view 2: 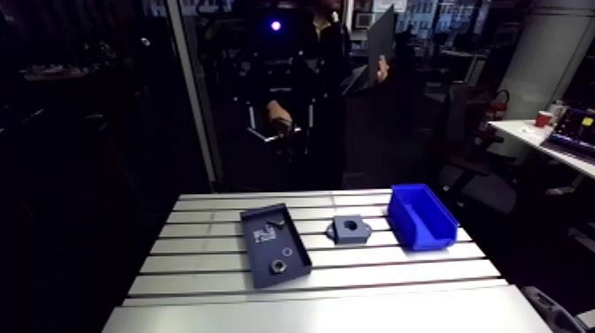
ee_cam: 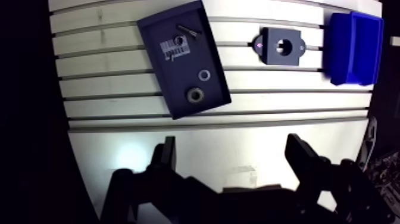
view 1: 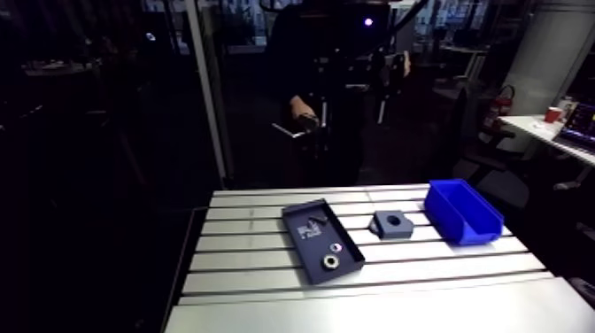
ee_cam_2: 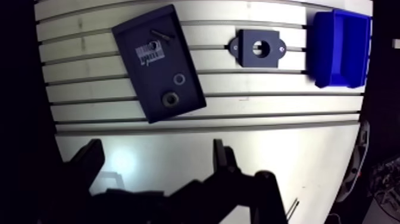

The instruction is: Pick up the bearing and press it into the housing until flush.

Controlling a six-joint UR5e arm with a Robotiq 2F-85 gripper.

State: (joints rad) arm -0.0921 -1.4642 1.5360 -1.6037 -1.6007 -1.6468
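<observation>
Inside the dark tray (ee_cam: 183, 77), the bearing (ee_cam: 194, 95) looks a small, rigid, slippery metal ring, best pinched across its outer rim by the empty, wide-spread end effector (ee_cam: 231, 146).

The slotted aluminium table (view 1: 248, 259) is filling the lower half of the arm view. A dark tray (view 1: 308, 246) is lying at lower centre, a dark housing (view 1: 398, 230) is sitting right of it, and a blue bin (view 1: 456, 217) is standing farther right, all apart.
</observation>
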